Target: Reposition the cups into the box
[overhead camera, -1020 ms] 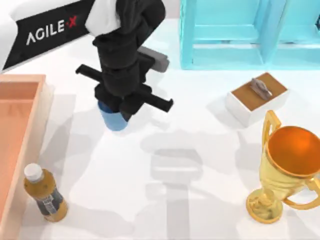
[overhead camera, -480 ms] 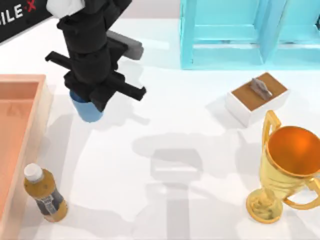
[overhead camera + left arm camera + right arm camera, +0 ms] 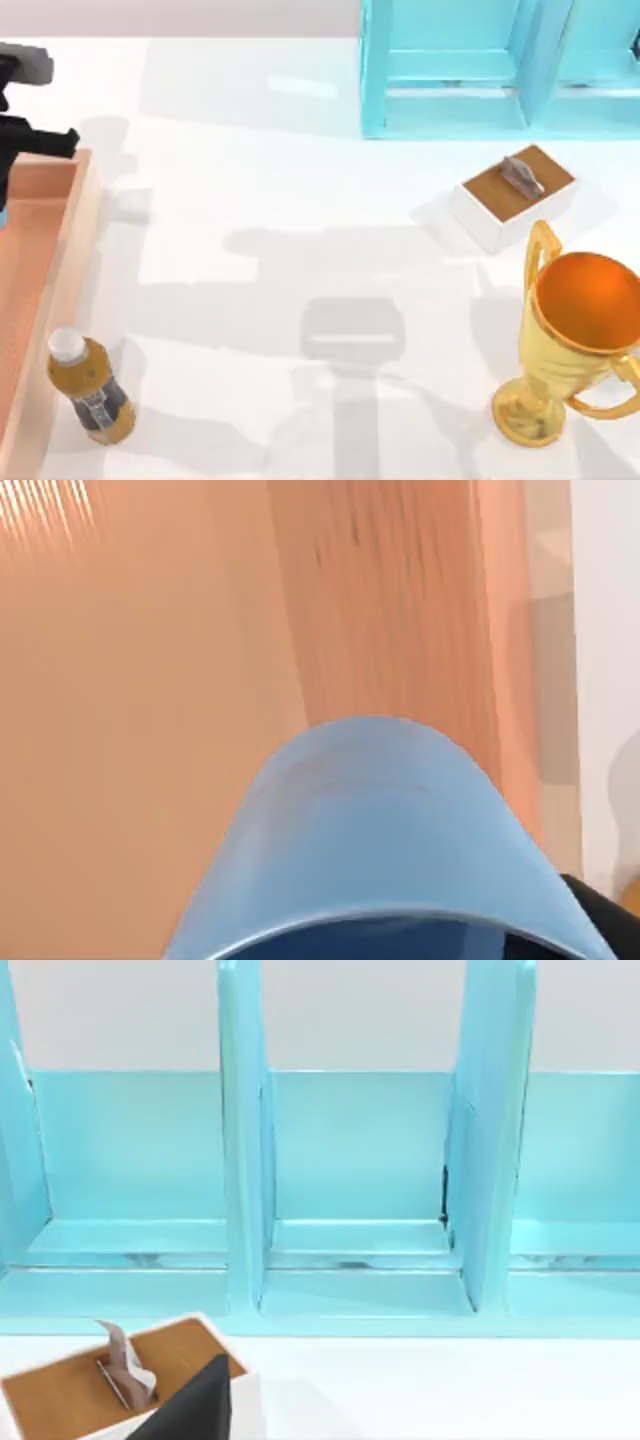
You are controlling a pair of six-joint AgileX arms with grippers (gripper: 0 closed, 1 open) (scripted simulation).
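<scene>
Left end effector [image 3: 12, 150] sits at the table's far left edge, over the box [image 3: 60, 260]; only a black piece of it pokes into the top view. The fingers themselves are barely visible in any shot, so I can't tell for sure how they stand, but the blue cup [image 3: 385, 840] sits right up against the left wrist camera with nothing under it except the box floor farther off, so it is probably gripped and held in the air. A thin blue sliver at the top view's left edge is likely the same cup.

Key relation: the cup is over the box's orange-brown floor, inside the right wall, which runs along one side of the left wrist view with white table beyond it. So the drop target lies straight below the end effector, with no sideways travel needed. The cup's long axis looks roughly vertical, in line with the end effector, rim toward the camera. Judging from that, the next move is a short descent and release. The main risk is the cup tipping if let go too high.

The left arm is clearly the near one for the box. The right end effector [image 3: 195, 1405] is parked away at the table's right, beside the white block [image 3: 90, 1385], facing the turquoise shelf [image 3: 360, 1180]; its finger state can't be told. A bottle [image 3: 88, 390] stands just outside the box wall, and a gold trophy [image 3: 575, 340] is far right; both are clear of the drop.
</scene>
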